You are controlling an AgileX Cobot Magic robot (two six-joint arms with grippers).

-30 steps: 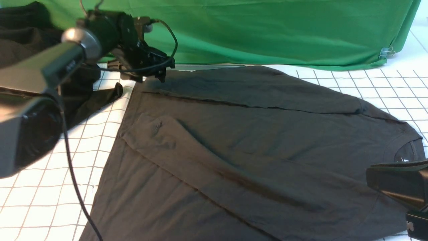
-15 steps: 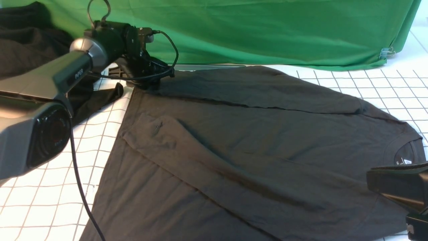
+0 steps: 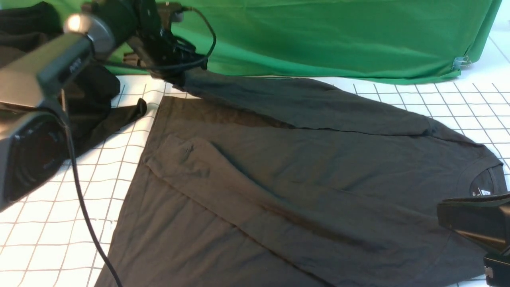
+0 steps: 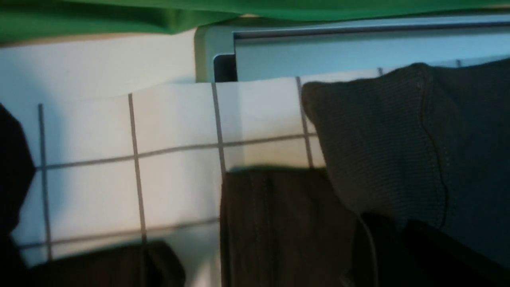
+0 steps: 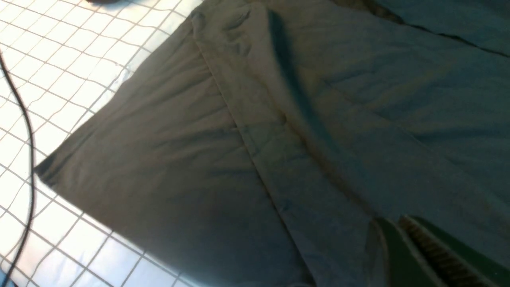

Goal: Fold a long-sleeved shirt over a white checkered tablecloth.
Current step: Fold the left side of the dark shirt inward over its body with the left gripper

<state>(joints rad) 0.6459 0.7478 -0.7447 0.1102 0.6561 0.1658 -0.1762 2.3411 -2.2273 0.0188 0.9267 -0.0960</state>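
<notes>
Holding: the left gripper (image 3: 180, 79) is pinched tight on the cuff (image 4: 382, 139) of the far sleeve (image 3: 303, 103).
Far sleeve: its end is up off the table, and the rest slopes down to lie on the shirt's far edge.
Shirt: the long-sleeved shirt (image 3: 299, 179) is dark grey and lies spread flat on the white checkered tablecloth (image 3: 51, 239), filling most of the middle.
Near sleeve: the near sleeve (image 3: 239, 199) is folded in and lies slanted across the body of the shirt.
Neck: the neck hole points to the right side, with a small label (image 3: 484, 192) inside it.
Right gripper: the right gripper (image 5: 392, 229) has its two fingers pressed together with nothing between them. It hangs high over the shirt, close to the neck.
Tablecloth: white squares show on the left, at the far right, and under the lifted cuff.
Green sheet: the green sheet (image 3: 318, 36) hangs at the back, behind the shirt.
Black heap: a heap of black cloth (image 3: 99, 115) sits at the far left, just beside the shirt's corner but not touching it.
Cable: a black cable (image 3: 85, 223) hangs from the left arm over the squares.
</notes>
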